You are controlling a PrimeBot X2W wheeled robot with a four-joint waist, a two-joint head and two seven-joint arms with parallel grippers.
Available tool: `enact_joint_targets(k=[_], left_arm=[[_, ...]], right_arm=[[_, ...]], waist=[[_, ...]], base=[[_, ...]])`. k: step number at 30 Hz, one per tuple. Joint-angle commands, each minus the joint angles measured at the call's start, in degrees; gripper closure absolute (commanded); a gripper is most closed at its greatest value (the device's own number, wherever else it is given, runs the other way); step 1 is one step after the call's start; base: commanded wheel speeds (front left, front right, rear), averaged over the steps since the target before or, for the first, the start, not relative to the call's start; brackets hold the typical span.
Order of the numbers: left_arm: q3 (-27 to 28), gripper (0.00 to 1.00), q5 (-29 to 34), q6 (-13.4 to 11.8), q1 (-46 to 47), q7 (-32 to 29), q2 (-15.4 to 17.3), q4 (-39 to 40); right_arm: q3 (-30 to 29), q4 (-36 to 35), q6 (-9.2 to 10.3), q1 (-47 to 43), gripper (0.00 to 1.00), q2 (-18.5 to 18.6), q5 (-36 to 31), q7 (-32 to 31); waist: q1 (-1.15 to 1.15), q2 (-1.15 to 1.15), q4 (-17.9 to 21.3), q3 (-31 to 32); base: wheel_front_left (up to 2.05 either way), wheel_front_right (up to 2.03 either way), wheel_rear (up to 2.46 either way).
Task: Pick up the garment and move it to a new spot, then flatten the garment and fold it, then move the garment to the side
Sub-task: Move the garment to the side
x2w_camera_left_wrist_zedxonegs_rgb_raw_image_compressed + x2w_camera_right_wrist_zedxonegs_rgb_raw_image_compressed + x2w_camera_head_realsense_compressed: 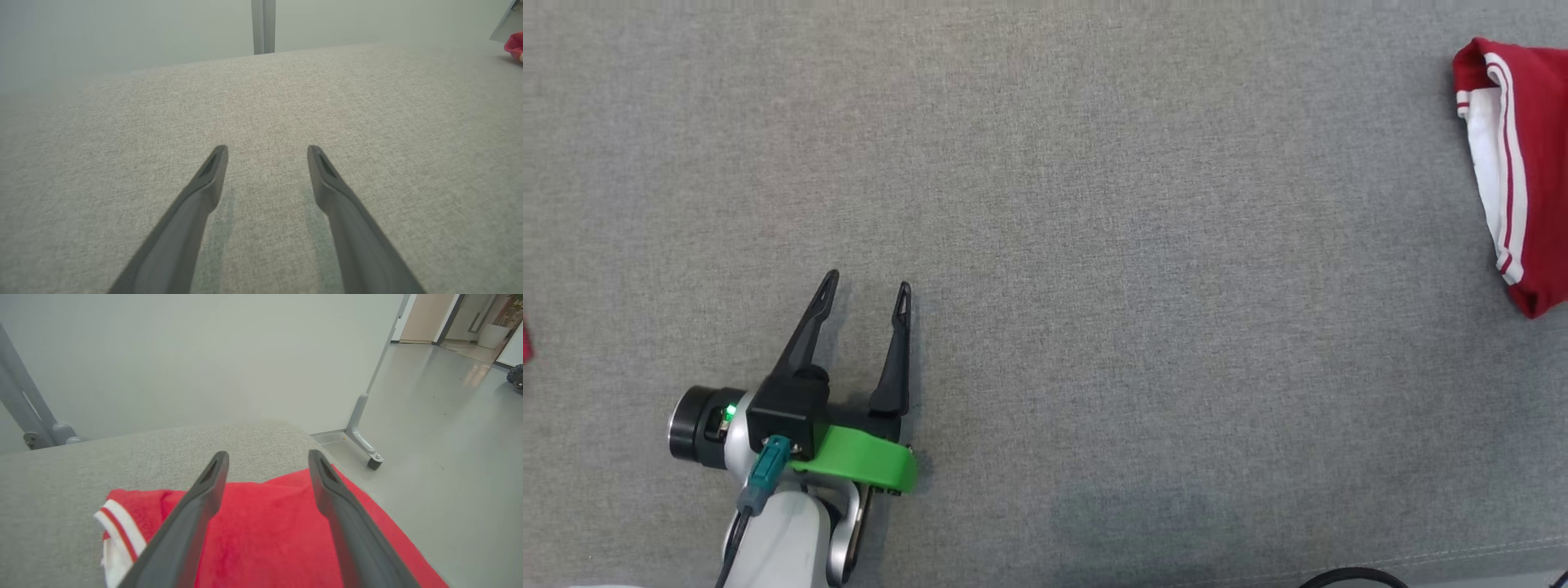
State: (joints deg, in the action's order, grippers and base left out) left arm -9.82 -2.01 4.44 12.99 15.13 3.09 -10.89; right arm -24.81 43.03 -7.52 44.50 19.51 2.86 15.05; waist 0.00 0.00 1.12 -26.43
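Red shirt (265, 539) folded at the gray surface's (1045, 163) right edge
Right claw (267, 455) spread wide over it, gripping nothing; left claw (867, 282) open too, well away.

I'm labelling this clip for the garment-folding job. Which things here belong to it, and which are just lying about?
Job in hand:
red garment
right gripper, open above it
left gripper, open
grey cloth surface it lies on

Just lying about:
black cable
wheeled partition leg
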Motion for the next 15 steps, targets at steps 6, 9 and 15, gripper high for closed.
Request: enact_joint_targets(k=[6,9,15], left_arm=[[1.4,0.0,-1.3,-1.1,-2.7,0.0,0.0,-1.8],[2.1,0.0,-1.7,-1.5,-3.9,0.0,-0.1,-2.7],[4.0,0.0,-2.9,-2.1,-6.9,0.0,-0.1,-3.9]], right_arm=[[8.4,-7.5,0.08,-7.9,0.0,-3.9,5.2,0.1],[12.1,-9.6,0.07,-11.5,0.0,-5.4,7.1,0.1],[17.5,-12.1,0.08,-18.0,0.0,-7.8,8.9,0.1]], waist=[[0.0,0.0,-0.7,7.5],[0.0,0.0,-0.9,9.9],[0.0,0.0,-1.3,14.8]], base=[[0.0,0.0,0.0],[0.0,0.0,0.0],[0.0,0.0,0.0]])
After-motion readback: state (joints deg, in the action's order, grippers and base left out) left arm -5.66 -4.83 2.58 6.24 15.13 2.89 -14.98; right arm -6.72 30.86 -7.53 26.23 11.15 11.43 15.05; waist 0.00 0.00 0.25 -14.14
